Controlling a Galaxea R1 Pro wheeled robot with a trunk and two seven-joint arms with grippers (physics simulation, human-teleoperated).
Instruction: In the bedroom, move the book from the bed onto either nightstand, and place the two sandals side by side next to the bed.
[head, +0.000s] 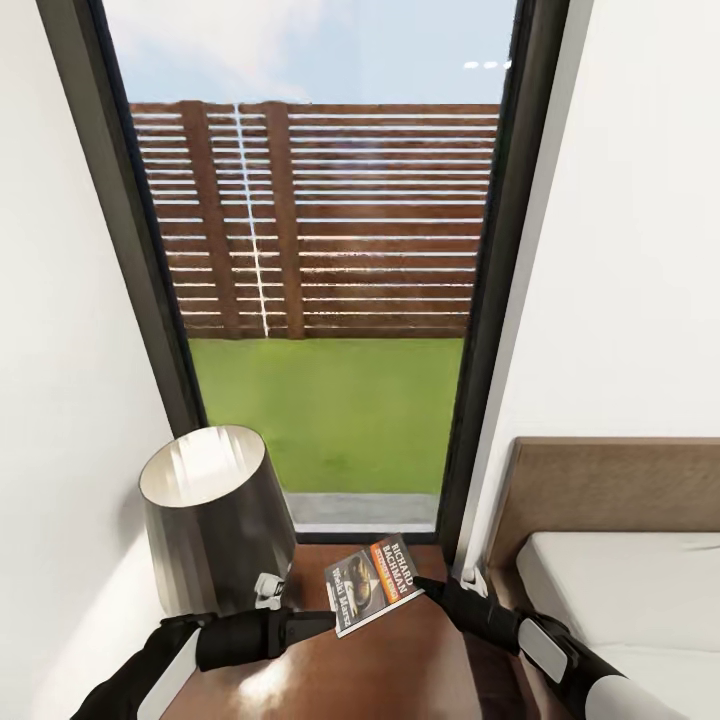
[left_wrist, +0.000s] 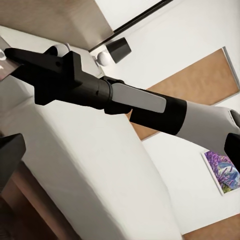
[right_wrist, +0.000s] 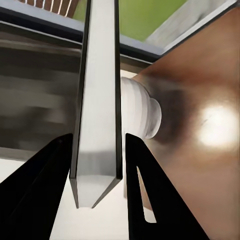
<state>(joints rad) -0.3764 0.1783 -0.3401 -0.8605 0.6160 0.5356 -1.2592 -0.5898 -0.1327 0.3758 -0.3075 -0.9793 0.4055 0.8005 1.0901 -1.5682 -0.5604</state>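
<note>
The small dark paperback book with an orange band and white lettering (head: 372, 584) is held above the glossy dark brown wooden nightstand (head: 400, 670), tilted, with both arms meeting at it. The right gripper (right_wrist: 97, 172) is closed on the book: in the right wrist view its two black fingers (right_wrist: 145, 190) clamp the book's thin edge between them. The left gripper (head: 325, 620) reaches to the book's lower left corner in the head view, but whether its jaws are open or closed cannot be told.

A metallic grey cone-shaped lampshade (head: 215, 515) stands on the nightstand's left part, just beside the left arm, crowding that side. Behind is a tall dark-framed window (head: 130, 250) showing a slatted brown fence (head: 330, 220) and grass (head: 330, 410). To the right, the bed's brown headboard (head: 610, 485) and light grey mattress (head: 630, 590) sit just beside the nightstand.
</note>
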